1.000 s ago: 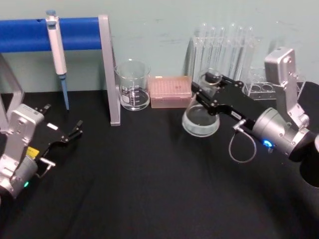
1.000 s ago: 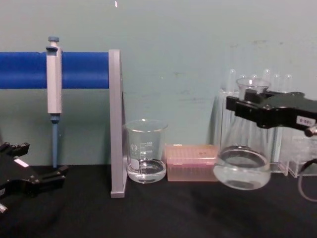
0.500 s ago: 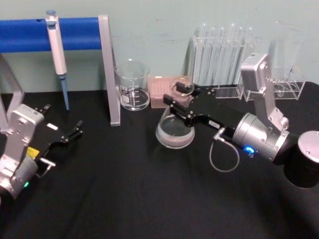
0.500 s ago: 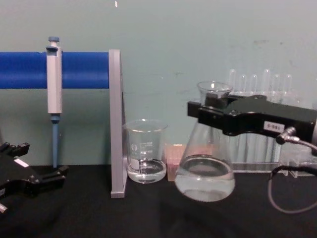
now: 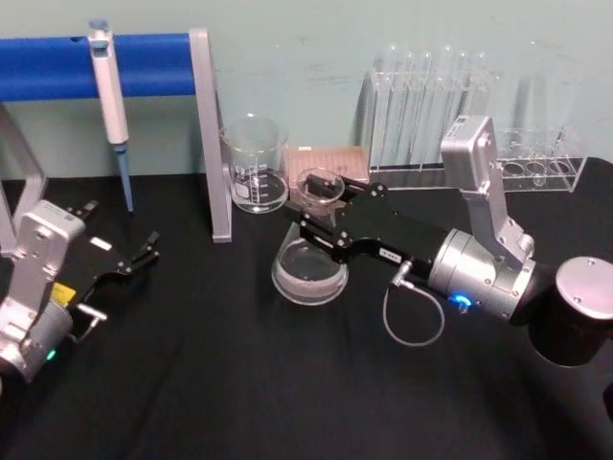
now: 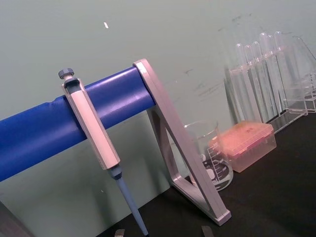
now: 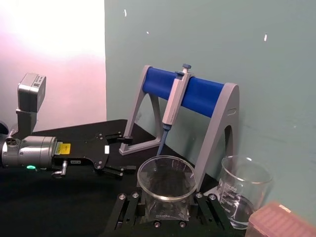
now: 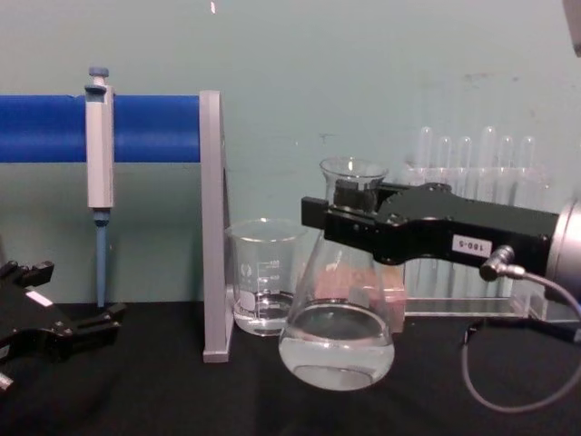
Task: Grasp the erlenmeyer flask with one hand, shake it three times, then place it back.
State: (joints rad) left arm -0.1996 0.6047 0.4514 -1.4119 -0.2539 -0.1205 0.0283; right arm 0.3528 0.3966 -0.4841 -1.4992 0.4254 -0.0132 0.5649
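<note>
The flask [image 7: 166, 190] is being held by its neck in the right gripper [image 7: 166, 213], and a beaker [image 7: 243, 193] is being shown just beside it.

Obs.: the erlenmeyer flask [image 8: 338, 309] is clear glass, smooth and glossy. My right claw [image 8: 352, 213] has a matt black casing, plastic by look, with a white paper label [image 8: 472, 244]. The wrist [image 5: 471, 273] is satin silver metal. The tabletop [image 5: 220, 383] is matt black, cloth-like. The beaker [image 5: 255, 165] is glossy clear glass. The tip box [image 6: 246, 144] is translucent pink plastic.
</note>
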